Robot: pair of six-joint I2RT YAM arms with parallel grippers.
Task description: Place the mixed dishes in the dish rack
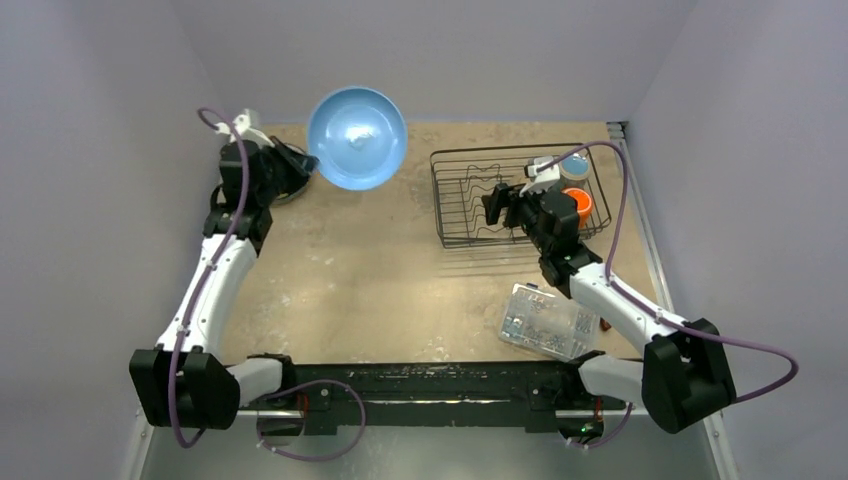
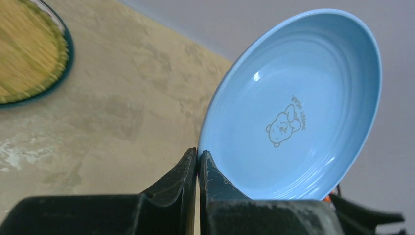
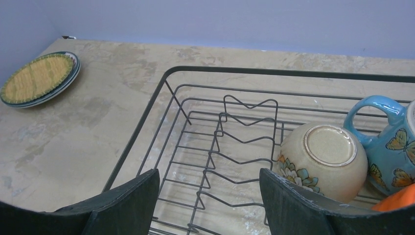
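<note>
The blue plate (image 2: pixel 293 112) is in the air, tilted with its face turned up above the far left part of the table (image 1: pixel 370 280), well apart from the rack (image 3: pixel 274 72). The left gripper (image 2: pixel 198 156) pinches the plate at its lower rim, with both fingers pressed on it. In the rack we see a bowl (image 3: pixel 323 161) turned upside down, a light-blue mug (image 3: pixel 386 142) and an orange cup (image 3: pixel 399 198), all at the right end; the wavy slots for plates are empty. The right gripper (image 3: pixel 209 176) hovers over the rack with its fingers spread wide and holds nothing. A yellow plate (image 3: pixel 36 78) lies flat on the table at the far left, and it seems to rest on another plate. We judge that the cups and the bowl are done and the plates are left, the blue one being the first. A plastic box (image 1: pixel 548 320) lies near the right arm.
</note>
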